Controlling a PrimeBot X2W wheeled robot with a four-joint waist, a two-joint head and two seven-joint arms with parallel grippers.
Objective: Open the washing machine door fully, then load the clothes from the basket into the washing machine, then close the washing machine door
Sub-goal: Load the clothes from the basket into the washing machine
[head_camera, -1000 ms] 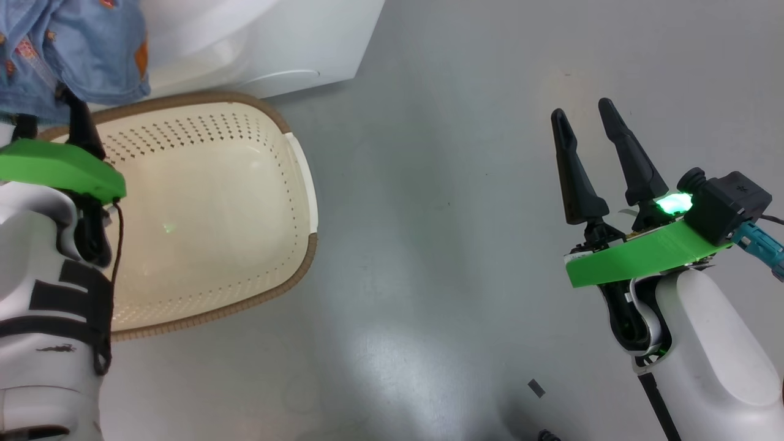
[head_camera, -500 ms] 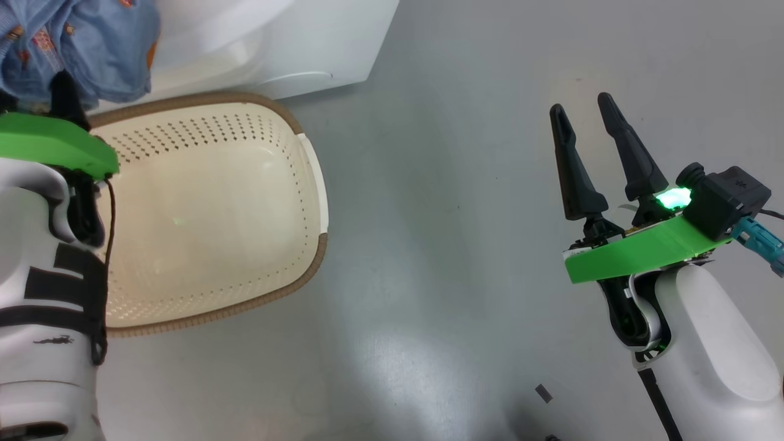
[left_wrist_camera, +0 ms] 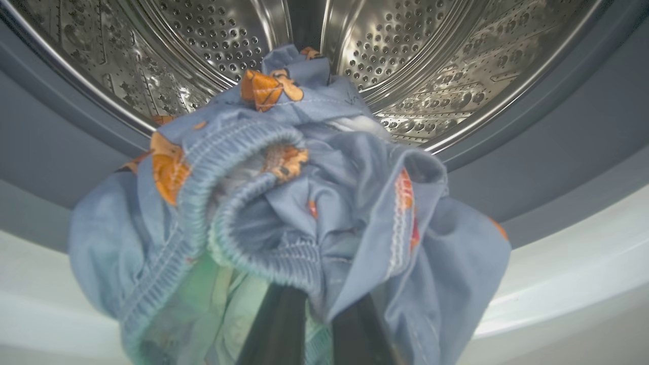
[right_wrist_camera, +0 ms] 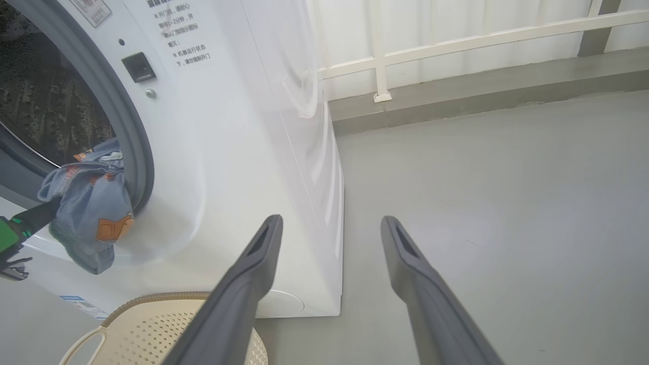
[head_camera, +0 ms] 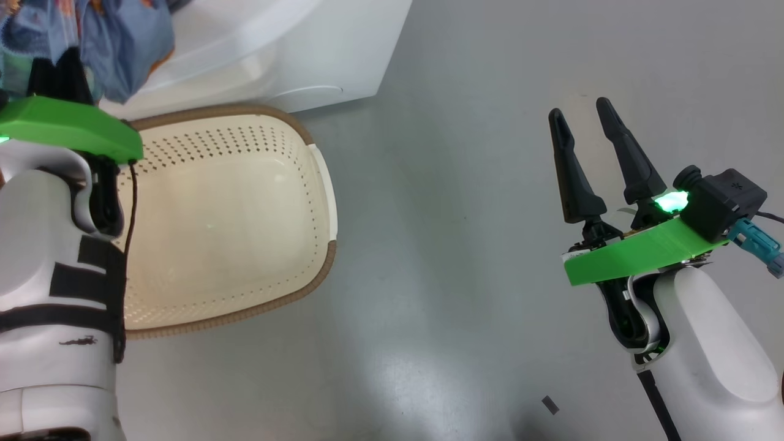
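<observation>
My left gripper [left_wrist_camera: 317, 324] is shut on the clothes [left_wrist_camera: 304, 203], a bunched light blue bundle with orange figures. It holds them at the mouth of the washing machine [right_wrist_camera: 228, 152], just in front of the grey rubber ring [left_wrist_camera: 557, 126] and the perforated steel drum [left_wrist_camera: 431, 61]. The clothes [head_camera: 116, 37] hang over the fingertips and hide them. From the right wrist the bundle [right_wrist_camera: 86, 203] shows at the opening's lower edge. The cream basket [head_camera: 318, 269] stands empty below the machine. My right gripper [head_camera: 580, 109] is open over the floor and holds nothing. The door is out of view.
Grey floor [head_camera: 441, 214] spreads to the right of the basket and the machine. A white railing and a low kerb [right_wrist_camera: 456, 96] run behind the machine. A small dark scrap [head_camera: 550, 404] lies on the floor near my right arm.
My left gripper has moved up and forward, away from the basket, and closed tight on the clothes. The head camera has shifted a little. The right gripper holds its place, open.
</observation>
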